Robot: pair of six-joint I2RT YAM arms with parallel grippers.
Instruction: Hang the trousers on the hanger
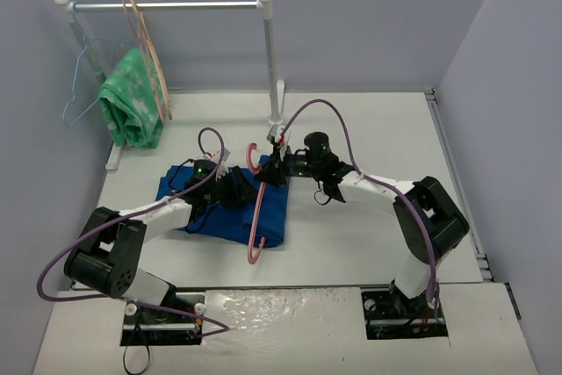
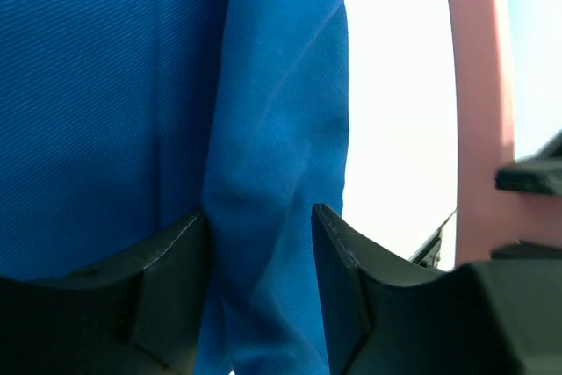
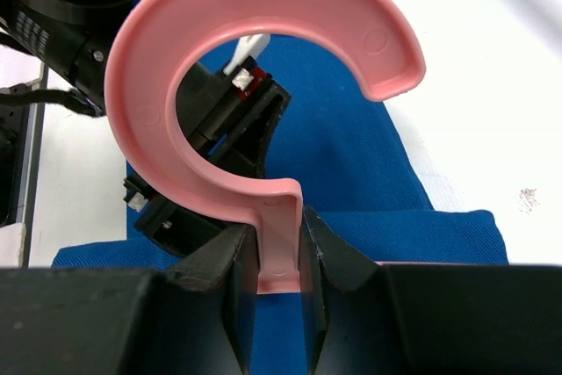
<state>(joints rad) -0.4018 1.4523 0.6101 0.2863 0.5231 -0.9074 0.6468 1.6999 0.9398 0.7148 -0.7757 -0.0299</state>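
The blue trousers (image 1: 226,227) lie folded on the table, left of centre. My left gripper (image 1: 239,189) is at their right part, closing on a raised fold of the cloth (image 2: 263,129), which fills the gap between its fingers (image 2: 198,243). My right gripper (image 1: 274,167) is shut on the neck of the pink hanger (image 3: 140,85), just below the curled hook, and holds it over the trousers' right edge (image 3: 351,147). The hanger's body (image 1: 257,226) runs toward the near edge across the cloth. One pink arm shows in the left wrist view (image 2: 479,85).
A white clothes rack stands at the back left, with its post (image 1: 268,59) near centre. A green patterned cloth (image 1: 132,98), a light-blue wire hanger (image 1: 83,76) and a beige hanger (image 1: 151,59) hang from its rail (image 1: 193,5).
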